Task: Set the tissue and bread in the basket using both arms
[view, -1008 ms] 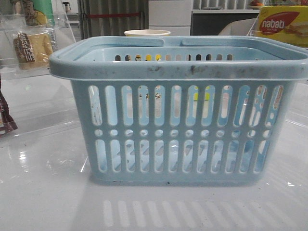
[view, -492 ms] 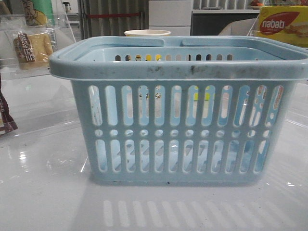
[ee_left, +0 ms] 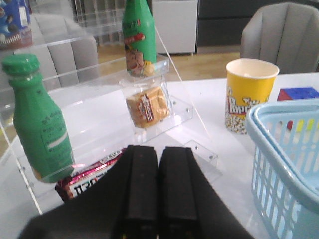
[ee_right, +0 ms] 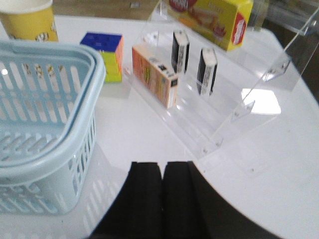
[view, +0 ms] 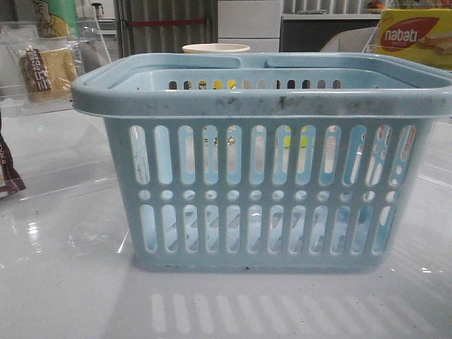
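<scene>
Front view: basket (view: 261, 176) holds nothing visible

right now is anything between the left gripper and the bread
Nothing visible blocks it. The left gripper, shut, points at the bread on the clear acrylic stand. A green bottle and a red snack packet sit off to one side.

Basket (view: 268, 176): right end of rim cut by right edge of front view; hides popcorn cup (view: 216, 49) below its rim. Bread (view: 46, 70) label: lettering illegible.
</scene>
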Robot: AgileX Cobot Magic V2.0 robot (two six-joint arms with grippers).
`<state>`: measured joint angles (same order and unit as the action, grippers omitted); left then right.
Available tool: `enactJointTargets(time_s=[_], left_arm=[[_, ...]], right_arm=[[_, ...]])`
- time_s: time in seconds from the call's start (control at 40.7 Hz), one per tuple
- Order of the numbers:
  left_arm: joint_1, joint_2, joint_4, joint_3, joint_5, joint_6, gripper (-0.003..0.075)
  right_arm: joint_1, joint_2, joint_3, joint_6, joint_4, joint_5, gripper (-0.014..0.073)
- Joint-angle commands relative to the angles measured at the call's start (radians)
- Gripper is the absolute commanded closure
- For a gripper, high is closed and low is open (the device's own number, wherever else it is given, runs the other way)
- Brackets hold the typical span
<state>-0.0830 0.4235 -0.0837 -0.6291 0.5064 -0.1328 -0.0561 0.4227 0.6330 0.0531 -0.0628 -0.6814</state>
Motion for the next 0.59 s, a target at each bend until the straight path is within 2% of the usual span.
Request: enactJointTargets(time_s=[0.0, 0.148, 0.443, 0.492, 0.566], left_arm=[[-0.002, 0.04, -0.007, -0.035, -0.016, 0.007, 0.0627], [-0.002, 0.06, -0.007, -0.035, 0.038, 0.007, 0.0627], [-0.002, 0.061, -0.007, -0.035, 0.025, 0.007, 0.0627], [-0.002, 0.061, -0.007, -0.035, 0.025, 0.007, 0.062], [-0.002, 0.061, -0.007, -0.035, 0.025, 0.007, 0.0572]], right_arm=[[-0.004, 0.071, 0.037, 0.007, -0.008, 0.035, 0.054], [-0.004, 0.148, 0.036, 0.007, -0.008, 0.023, 0.054], [-0.004, 0.186, 0.033, 0.007, -0.008, 0.032, 0.0536], [-0.004, 0.186, 0.033, 0.007, -0.008, 0.032, 0.0518], [-0.004, 0.186, 0.033, 0.007, -0.008, 0.029, 0.0426]])
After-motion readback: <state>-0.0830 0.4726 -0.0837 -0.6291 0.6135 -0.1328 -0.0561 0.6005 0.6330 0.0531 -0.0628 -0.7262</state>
